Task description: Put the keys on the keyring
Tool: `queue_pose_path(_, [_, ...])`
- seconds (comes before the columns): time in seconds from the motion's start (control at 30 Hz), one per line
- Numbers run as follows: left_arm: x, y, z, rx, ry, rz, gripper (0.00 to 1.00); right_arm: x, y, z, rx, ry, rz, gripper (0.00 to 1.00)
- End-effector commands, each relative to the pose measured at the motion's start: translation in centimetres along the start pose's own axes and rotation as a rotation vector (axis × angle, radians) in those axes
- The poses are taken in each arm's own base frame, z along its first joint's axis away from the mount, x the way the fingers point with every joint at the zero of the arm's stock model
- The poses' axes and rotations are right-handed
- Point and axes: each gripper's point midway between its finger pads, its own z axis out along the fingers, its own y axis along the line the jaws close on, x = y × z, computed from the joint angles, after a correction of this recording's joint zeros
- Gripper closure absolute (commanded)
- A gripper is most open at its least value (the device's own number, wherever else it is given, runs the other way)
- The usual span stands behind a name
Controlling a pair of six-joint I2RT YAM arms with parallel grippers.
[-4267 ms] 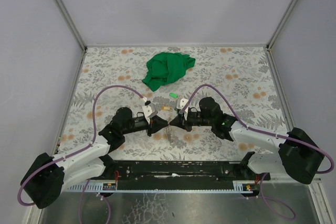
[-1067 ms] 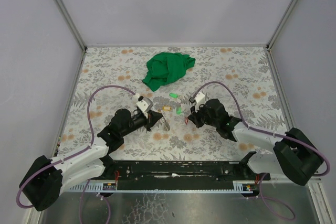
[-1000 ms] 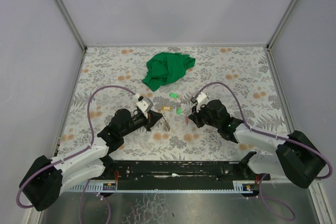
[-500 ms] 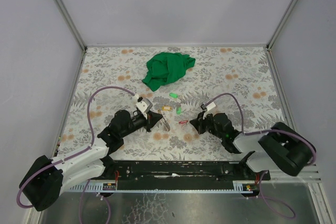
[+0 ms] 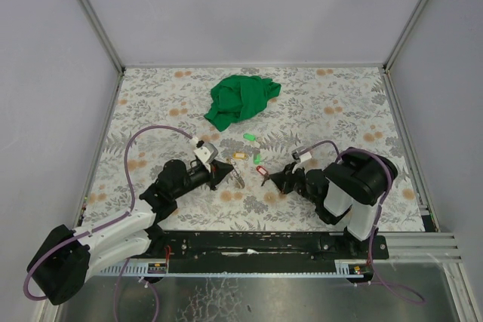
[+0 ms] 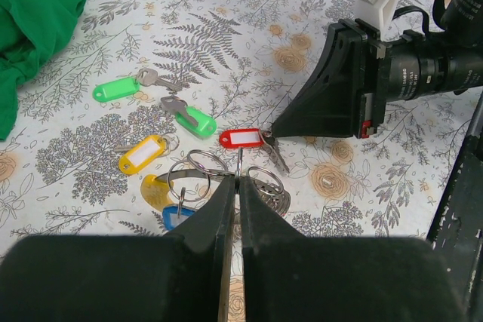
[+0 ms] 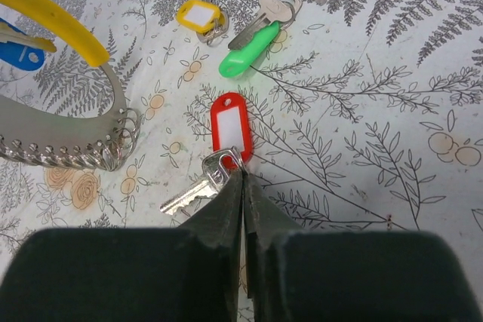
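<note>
My left gripper [image 6: 239, 180] is shut on the thin silvery wire of the keyring [image 6: 239, 161], held upright just above the table; it also shows in the top view [image 5: 226, 174]. Blue [image 6: 175, 216] and yellow [image 6: 143, 154] tagged keys lie by its small rings. My right gripper [image 7: 243, 171] is shut on the small ring of the red-tagged key [image 7: 229, 124], low on the table. In the top view this gripper [image 5: 273, 179] is right of the keyring [image 5: 239, 179]. Two green-tagged keys [image 6: 117, 88] [image 6: 198, 120] lie loose beyond.
A crumpled green cloth [image 5: 240, 99] lies at the back centre of the floral table [image 5: 339, 111]. A metal band with a yellow end and a row of small rings [image 7: 68, 137] lies left of the red key. Walls enclose the table on three sides.
My right arm has folded back and down toward its base, keeping the red-tagged key at its fingertips near the table. My left gripper has hardly moved.
</note>
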Motion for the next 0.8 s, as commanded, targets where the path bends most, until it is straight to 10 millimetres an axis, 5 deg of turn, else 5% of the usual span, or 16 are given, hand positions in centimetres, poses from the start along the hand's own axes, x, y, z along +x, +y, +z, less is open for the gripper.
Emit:
queue_pose_path(0.0, [-1.6,-0.5,0.1,0.021,-0.070,0.017,1.00,-2.5,0.5,-0.5,-0.010,-0.114,0.024,0.88])
queue_pose_path(0.3, [-1.6,-0.5,0.0,0.021,-0.069,0.016,1.00,-1.7,0.9,-1.2,0.007,-0.006,0.042,0.68])
queue_pose_path(0.47, [-1.6,-0.5,0.0,0.023,-0.068,0.016,0.99,-0.8,0.5,-1.6,0.072,0.226,-0.079,0.65])
queue_pose_path(0.6, [-1.6,-0.6,0.1,0.025,-0.064,0.018,0.99,-2.9,1.1,-1.9,0.104,0.323,-0.149,0.62])
queue_pose_path(0.77, [-1.6,-0.5,0.0,0.021,-0.062,0.018,0.99,-3.3,1.9,-1.9,0.118,0.491,-0.156,0.62])
